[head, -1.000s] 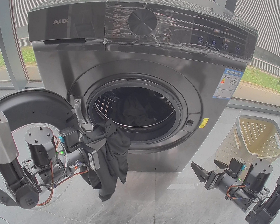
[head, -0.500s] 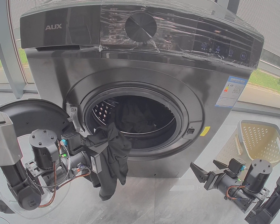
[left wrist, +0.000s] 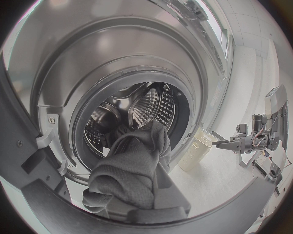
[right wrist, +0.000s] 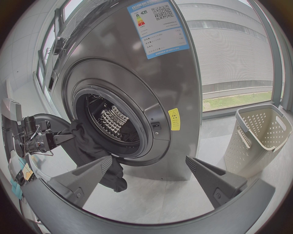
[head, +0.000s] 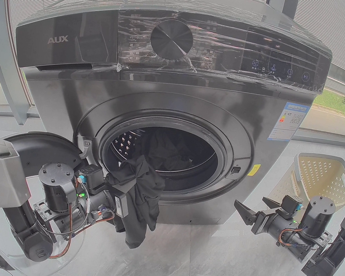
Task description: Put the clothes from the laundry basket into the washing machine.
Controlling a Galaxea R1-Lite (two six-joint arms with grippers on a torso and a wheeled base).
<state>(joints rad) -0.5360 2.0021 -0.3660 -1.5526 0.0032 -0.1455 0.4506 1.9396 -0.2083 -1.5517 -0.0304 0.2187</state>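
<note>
Head view: left claw (head: 128, 194) grips a crumpled, drooping black garment (head: 143, 210); right claw (head: 251, 202) spread wide.

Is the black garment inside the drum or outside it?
Outside: the black fabric garment hangs from the left pincer, before the open grey metal washing machine.

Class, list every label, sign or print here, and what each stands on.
Silver brand lettering, left unquoted: dark drawer front of the grey metal washing machine.
Blue-edged white label: machine's front, too small.
Yellow warning sticker: beside latch, too small.
White icons: control panel.
</note>
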